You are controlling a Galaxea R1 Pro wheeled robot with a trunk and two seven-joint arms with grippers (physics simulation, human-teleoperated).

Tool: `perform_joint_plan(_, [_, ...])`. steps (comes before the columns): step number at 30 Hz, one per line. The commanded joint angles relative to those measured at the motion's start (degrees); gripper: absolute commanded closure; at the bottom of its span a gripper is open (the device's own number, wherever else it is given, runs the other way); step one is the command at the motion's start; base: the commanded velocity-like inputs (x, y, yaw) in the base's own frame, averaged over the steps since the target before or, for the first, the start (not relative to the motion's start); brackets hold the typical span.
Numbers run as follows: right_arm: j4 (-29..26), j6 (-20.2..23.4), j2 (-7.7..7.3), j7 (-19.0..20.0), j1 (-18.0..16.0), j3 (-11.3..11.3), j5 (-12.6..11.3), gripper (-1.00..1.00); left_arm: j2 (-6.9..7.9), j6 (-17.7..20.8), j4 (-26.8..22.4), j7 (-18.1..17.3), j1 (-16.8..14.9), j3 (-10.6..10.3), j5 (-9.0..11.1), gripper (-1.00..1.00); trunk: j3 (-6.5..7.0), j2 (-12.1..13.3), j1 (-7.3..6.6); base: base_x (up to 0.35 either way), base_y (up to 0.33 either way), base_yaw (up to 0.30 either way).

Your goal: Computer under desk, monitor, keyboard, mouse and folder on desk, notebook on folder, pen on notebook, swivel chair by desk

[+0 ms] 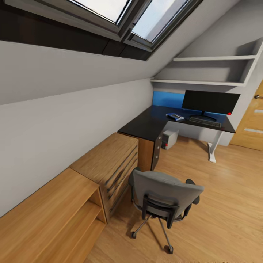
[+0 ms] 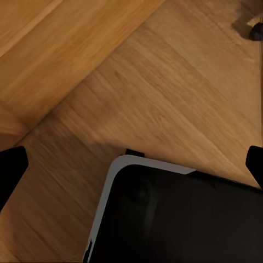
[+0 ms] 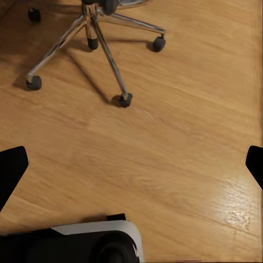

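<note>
A black L-shaped desk surface (image 1: 146,126) stands in the far corner under the sloped ceiling. On it a wide black monitor (image 1: 210,102) stands upright, with a dark flat keyboard (image 1: 205,122) lying just in front of its stand. Left of the keyboard, near it, lies a small blue-and-white flat item (image 1: 175,117), too small to identify. Below the surface, on the wooden floor (image 1: 226,204), sits a grey box-shaped computer tower (image 1: 170,139).

A grey swivel chair with black arms and a chrome star base (image 1: 164,199) stands well apart from the monitor end of the surface, its back turned to the camera; whatever is on its seat is hidden by the backrest. Beside it, a wooden drawer cabinet (image 1: 113,160) adjoins the surface, and an open wooden shelf unit (image 1: 58,215) stands beside that; its visible compartment holds nothing that can be made out. Two white wall shelves (image 1: 212,69) hang above the monitor.

The left hand (image 2: 131,161) hangs over the floor with its dark fingertips (image 2: 11,164) spread wide, holding nothing. The right hand (image 3: 131,161) is likewise wide and empty, and its camera looks down on the chair's castors (image 3: 125,99).
</note>
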Motion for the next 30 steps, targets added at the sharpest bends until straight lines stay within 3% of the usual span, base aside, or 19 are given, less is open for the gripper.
perform_joint_plan(1, [0.1,-0.1,0.04,-0.6,-0.1,0.6,0.2,-1.00,0.07,-0.1,-0.1,0.2,0.0,-0.5,0.5,-1.00,-0.10,-0.1,0.05,0.000,0.240,-0.253])
perform_joint_plan(14, [0.1,-0.1,0.04,-0.6,-0.1,0.6,0.2,-1.00,0.07,-0.2,-0.1,0.1,0.0,-0.5,0.5,-1.00,-0.10,-0.1,0.05,0.000,0.077,-0.254])
perform_joint_plan(30, [0.1,-0.1,0.04,-0.6,-0.1,0.6,0.2,-1.00,0.07,-0.1,-0.1,0.1,0.0,-0.5,0.5,-1.00,-0.10,-0.1,0.05,0.000,0.304,-0.254])
